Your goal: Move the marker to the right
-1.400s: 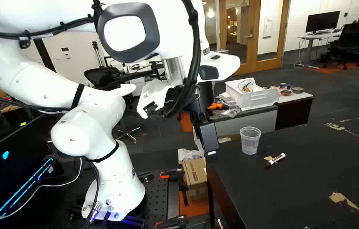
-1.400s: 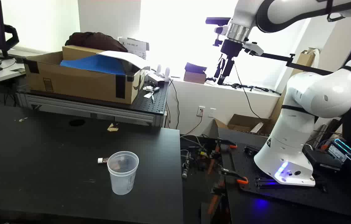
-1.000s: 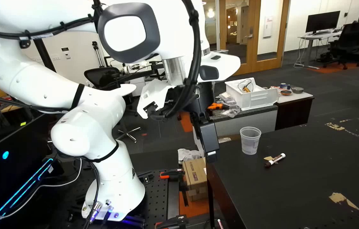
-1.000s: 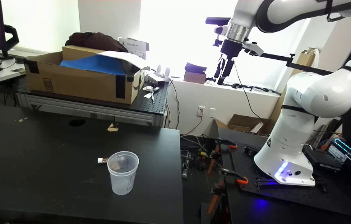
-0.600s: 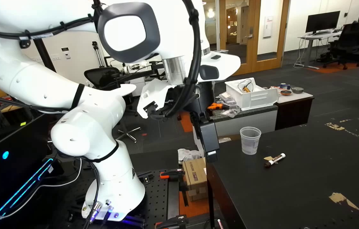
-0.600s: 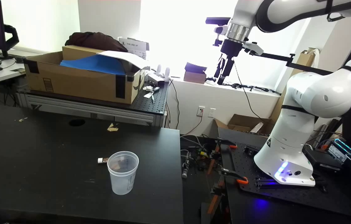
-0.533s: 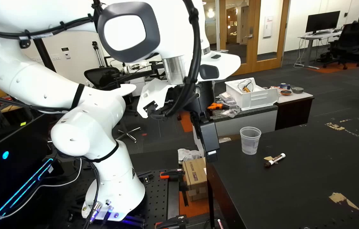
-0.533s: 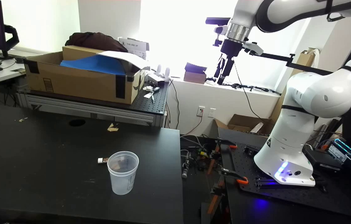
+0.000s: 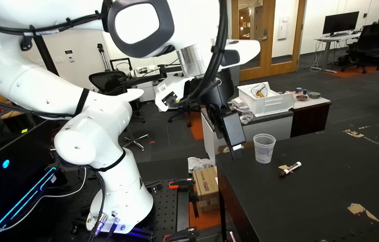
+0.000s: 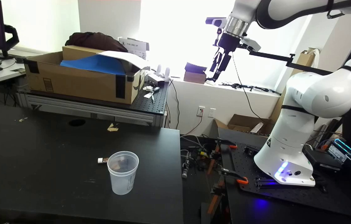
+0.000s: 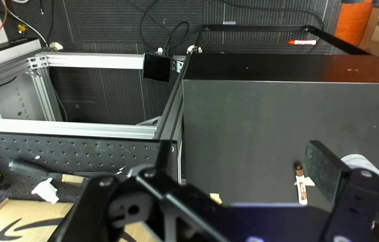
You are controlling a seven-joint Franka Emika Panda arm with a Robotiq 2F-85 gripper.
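One marker point(image 9: 290, 169) lying flat on the table point(image 9: 310, 205), over a tan patch point(image 9: 282, 167), near the cup point(image 9: 264, 148) but not touching. Pale barrel, dark end toward the robot's side. I'd guess light, stiff, hard to hurt, slick plastic. Round too, so a sideways nudge may roll it. Pinch mid-barrel, across the long axis; going by the wrist view, the closing line looks about square to it. Gripper point(image 11: 239, 153) is spread wide, nothing between its fingers point(image 11: 322, 169), hanging well apart from the marker. Likely tight spot: the finger on the cup side has to drop between cup and marker. Taking "right" as the robot's own, that's away from the cup, toward the bench point(image 10: 161, 100) with the big box point(image 10: 82, 87). Should be ample table that way. Set down short of the bench-side edge and keep off the dark round spot point(image 10: 77, 123); can't tell if it's a hole.
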